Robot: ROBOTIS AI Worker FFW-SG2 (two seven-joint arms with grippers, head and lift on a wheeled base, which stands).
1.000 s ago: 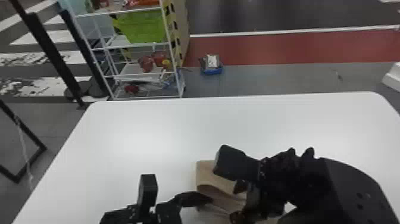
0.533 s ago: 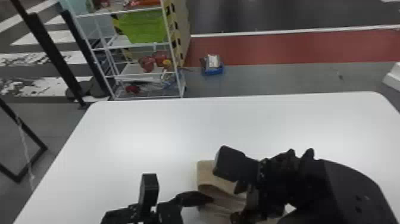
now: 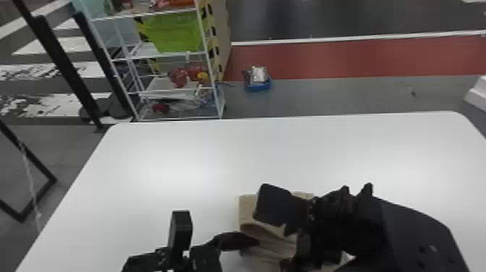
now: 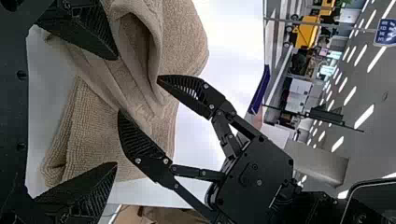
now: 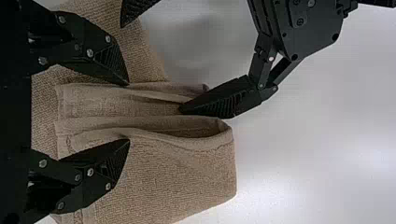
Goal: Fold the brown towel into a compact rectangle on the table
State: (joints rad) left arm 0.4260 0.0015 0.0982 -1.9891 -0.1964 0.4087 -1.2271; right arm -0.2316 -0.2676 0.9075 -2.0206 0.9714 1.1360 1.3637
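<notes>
While the brown towel [image 5: 182, 172] lies part-folded on the desk [image 3: 144, 173], the left gripper [image 4: 116, 111] and the right gripper [image 5: 129, 112] hold their jaws apart at its raised folds [image 5: 102, 123], presumably to pinch or tidy them; the right gripper masks much of the towel in the head view; whether any fingertip presses it, I cannot tell.

Left pincer [image 3: 220, 228] and right pincer [image 3: 275, 234] gape close together.

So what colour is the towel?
The towel is plain light brown, seen best in the right wrist view.
</notes>
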